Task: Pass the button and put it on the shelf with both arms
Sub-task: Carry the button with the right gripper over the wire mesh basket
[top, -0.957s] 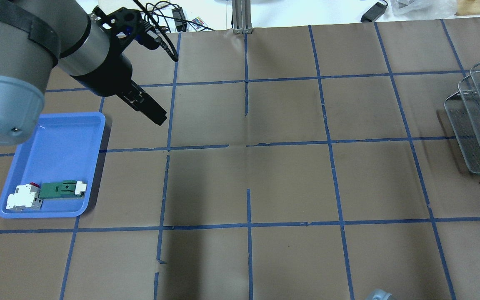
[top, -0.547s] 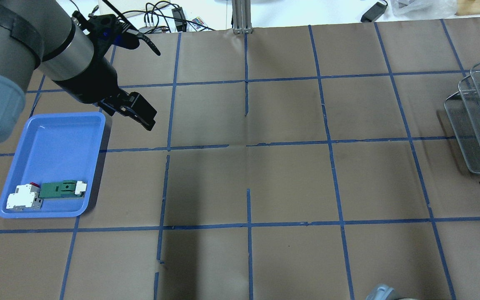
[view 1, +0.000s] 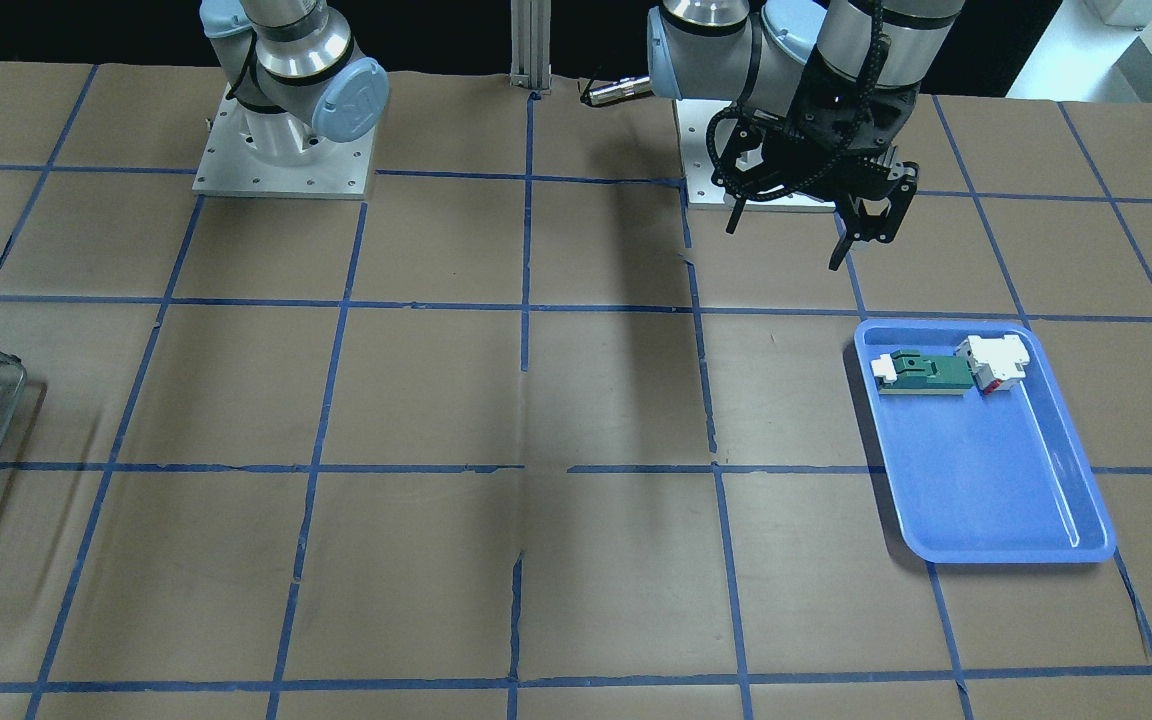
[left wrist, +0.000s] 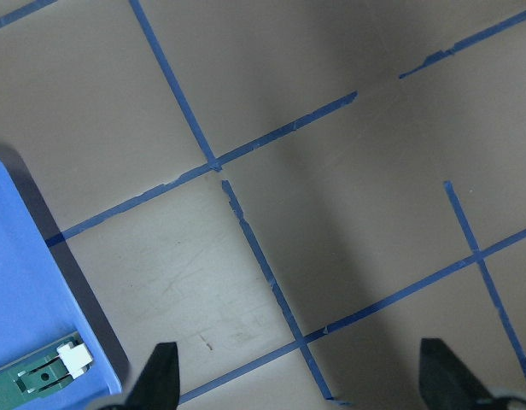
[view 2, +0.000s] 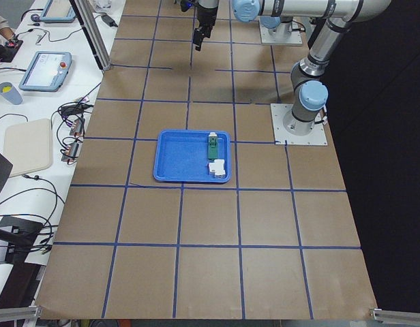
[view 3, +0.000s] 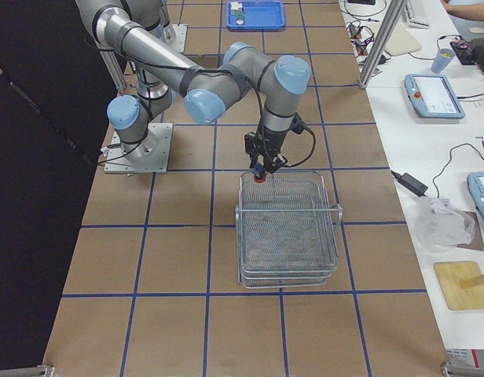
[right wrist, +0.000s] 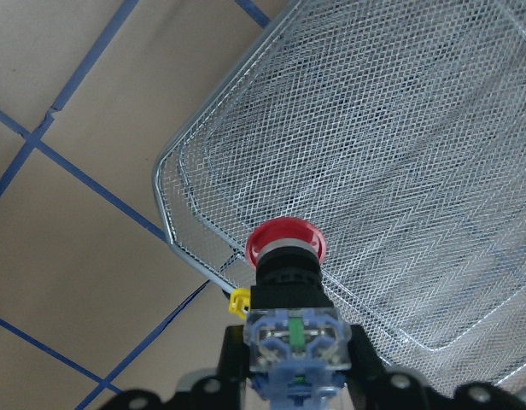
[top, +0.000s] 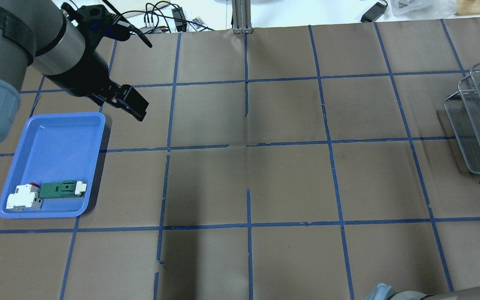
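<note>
Button (right wrist: 286, 256) hangs head-down over the shelf (right wrist: 400, 154) edge, clamped by its rear block in my right gripper (right wrist: 293, 346) for lowering onto it; my left gripper (left wrist: 301, 384), wide open and empty, hovers clear beside the tray (left wrist: 24, 282).

Brown paper is covering the worktop (top: 290, 183), and blue tape lines (top: 286, 143) are dividing it into squares. In the overhead view, an aluminium post (top: 241, 16) is standing at the 12 o'clock edge. In the right-side view, a white bench (view 3: 462, 149) is running along 3 o'clock, carrying a tablet-like pendant (view 3: 434, 96), a cup (view 3: 442, 59) and a wooden board (view 3: 466, 284). A dark area (view 3: 30, 196) is filling 9 o'clock.
</note>
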